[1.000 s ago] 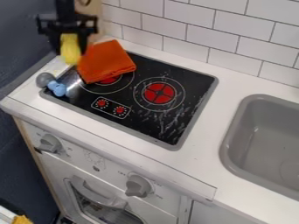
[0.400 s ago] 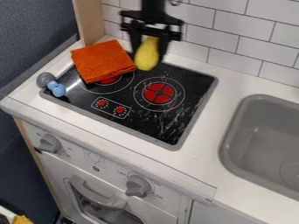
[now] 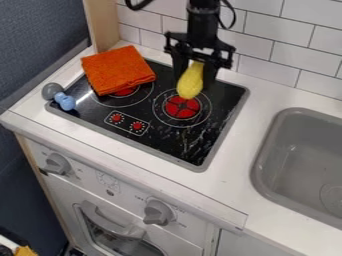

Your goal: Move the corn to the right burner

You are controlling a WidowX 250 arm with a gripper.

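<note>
Yellow corn (image 3: 190,83) hangs lengthwise, jaws closed on its sides, by the right burner's (image 3: 182,107) one o'clock side in view, probably ready for lowering. The gripper (image 3: 194,79) stays clear of the cloth (image 3: 118,70) at ten o'clock.

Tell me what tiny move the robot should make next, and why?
Probably lower the corn a little, keeping it gripped: the gripper holds it, and in the picture its lower end overlaps the right burner, though it seems to hang above the stove rather than rest there.
</note>
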